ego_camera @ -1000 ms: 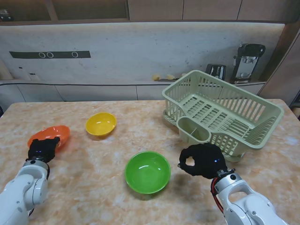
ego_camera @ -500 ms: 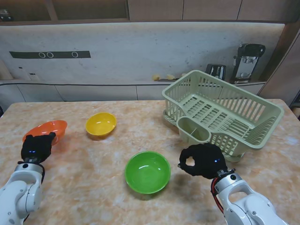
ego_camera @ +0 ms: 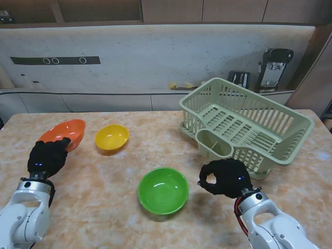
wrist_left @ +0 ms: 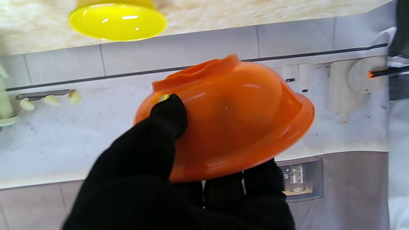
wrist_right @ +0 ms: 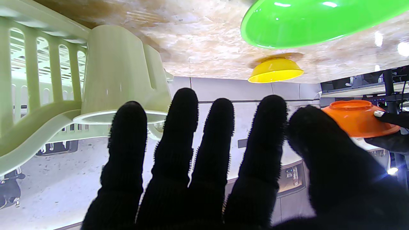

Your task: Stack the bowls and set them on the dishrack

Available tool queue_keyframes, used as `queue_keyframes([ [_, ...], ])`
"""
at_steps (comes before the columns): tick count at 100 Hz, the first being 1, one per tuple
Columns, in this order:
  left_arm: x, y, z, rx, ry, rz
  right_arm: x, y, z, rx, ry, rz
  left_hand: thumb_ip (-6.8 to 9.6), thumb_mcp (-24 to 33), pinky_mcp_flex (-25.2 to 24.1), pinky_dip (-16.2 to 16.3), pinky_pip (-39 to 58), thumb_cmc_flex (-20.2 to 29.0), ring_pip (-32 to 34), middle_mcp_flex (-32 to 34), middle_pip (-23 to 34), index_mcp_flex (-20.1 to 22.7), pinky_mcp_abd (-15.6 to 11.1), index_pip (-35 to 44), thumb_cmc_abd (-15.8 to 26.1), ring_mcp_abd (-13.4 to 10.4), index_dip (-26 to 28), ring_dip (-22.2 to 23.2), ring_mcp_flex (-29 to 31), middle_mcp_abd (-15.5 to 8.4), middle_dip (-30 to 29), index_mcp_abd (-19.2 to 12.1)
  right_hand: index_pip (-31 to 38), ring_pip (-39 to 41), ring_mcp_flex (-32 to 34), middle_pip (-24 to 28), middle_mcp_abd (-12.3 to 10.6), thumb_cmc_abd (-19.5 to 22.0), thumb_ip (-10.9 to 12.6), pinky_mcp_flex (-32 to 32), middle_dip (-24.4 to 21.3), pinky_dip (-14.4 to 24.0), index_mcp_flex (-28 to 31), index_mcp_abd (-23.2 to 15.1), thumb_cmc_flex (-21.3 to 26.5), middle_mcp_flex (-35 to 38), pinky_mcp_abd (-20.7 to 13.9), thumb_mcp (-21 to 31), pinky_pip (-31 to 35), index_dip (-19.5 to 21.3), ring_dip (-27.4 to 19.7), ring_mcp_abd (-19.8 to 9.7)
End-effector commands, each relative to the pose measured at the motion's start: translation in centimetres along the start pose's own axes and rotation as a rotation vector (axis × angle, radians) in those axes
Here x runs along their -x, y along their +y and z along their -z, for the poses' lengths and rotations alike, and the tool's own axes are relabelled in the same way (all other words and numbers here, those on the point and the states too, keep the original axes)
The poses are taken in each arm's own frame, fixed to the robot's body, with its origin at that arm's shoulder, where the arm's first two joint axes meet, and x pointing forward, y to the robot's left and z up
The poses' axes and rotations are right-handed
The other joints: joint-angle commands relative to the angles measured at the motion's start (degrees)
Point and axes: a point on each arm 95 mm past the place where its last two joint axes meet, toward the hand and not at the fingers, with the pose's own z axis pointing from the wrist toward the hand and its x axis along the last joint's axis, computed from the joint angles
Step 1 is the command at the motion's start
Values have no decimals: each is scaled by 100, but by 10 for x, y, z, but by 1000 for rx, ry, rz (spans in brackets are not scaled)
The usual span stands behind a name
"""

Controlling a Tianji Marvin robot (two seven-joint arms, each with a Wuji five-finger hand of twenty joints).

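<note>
Orange bowl [ego_camera: 64,133] sat tilted in our left hand [ego_camera: 46,158], pinched by the rim above the marble-patterned table [ego_camera: 104,202]; we judged it could slip before reaching the yellow bowl [ego_camera: 111,137]. Our right hand [ego_camera: 224,178] hung empty, fingers apart, between green bowl [ego_camera: 163,189] and dishrack [ego_camera: 249,124]. Tiled wall behind.

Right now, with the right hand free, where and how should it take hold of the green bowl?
By the rim on its right side, the edge nearest the right hand. The green bowl sits upright on the table with its flared lip exposed; the open hand could probably come in sideways, thumb inside, fingers under the lip.
</note>
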Motion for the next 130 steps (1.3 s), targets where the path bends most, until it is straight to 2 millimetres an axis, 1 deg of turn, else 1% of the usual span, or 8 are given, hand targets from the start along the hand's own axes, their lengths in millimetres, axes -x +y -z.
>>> queue_keyframes([
  [1,-12,-7,2,-4,30,28,-3,-3,2,-16,1,-5,299,699,191,125,376,738,218,279,46,536,420,1039,607,188,426,83,328,-157,62,-893,101,-23,22,70,-135,154,18,-64,-48,-27,56,-141,-135,115,38,-17,-20,-24,-27,-48],
  [24,-43,-14,3,16,99,166,0,-1,5,-5,-13,2,312,859,229,86,350,637,77,351,-93,635,411,956,549,283,411,24,361,-135,-5,-885,102,-23,21,69,-137,154,17,-61,-49,-27,57,-137,-136,116,40,-19,-18,-24,-27,-44],
  [26,-46,-14,3,19,106,175,0,-1,5,-4,-14,2,310,873,229,84,351,630,61,360,-110,643,411,945,532,159,409,-2,407,-142,-18,-885,101,-22,22,69,-138,155,17,-62,-49,-27,56,-138,-136,115,40,-19,-18,-24,-27,-42],
  [28,-49,-14,3,21,113,184,0,-1,6,-4,-14,3,307,881,229,83,352,621,43,368,-121,646,411,939,523,135,408,-20,424,-139,-27,-885,101,-21,24,69,-137,153,15,-58,-49,-26,56,-141,-141,117,40,-22,-16,-24,-26,-43],
  [63,-86,-17,12,76,213,333,3,0,9,5,-27,7,318,970,263,19,257,557,-113,421,-254,738,405,843,499,151,378,-84,473,-128,-112,-885,103,-22,19,66,-137,153,18,-57,-49,-25,56,-124,-133,111,42,-17,-14,-26,-27,-40],
  [89,-114,-15,20,119,318,431,4,-1,9,5,-33,9,323,996,301,-13,217,529,-176,447,-297,778,405,813,491,148,375,-93,508,-166,-140,-893,96,-22,23,67,-126,152,18,-59,-49,-25,54,-139,-134,115,47,-17,-17,-31,-27,-43],
  [107,-132,-10,24,163,401,481,5,-1,10,7,-39,10,320,1008,326,-39,182,524,-199,450,-308,781,407,798,490,139,376,-85,519,-160,-139,-914,98,-22,22,66,-132,154,18,-59,-49,-25,52,-135,-136,116,40,-16,-16,-28,-27,-37],
  [130,-151,-4,30,195,485,529,7,-2,10,9,-47,12,313,1019,349,-62,159,514,-220,459,-308,801,400,789,479,136,396,-76,532,-170,-141,-934,86,-23,20,56,-125,154,17,-59,-53,-26,29,-117,-138,99,38,-19,-16,-34,-27,-40],
])
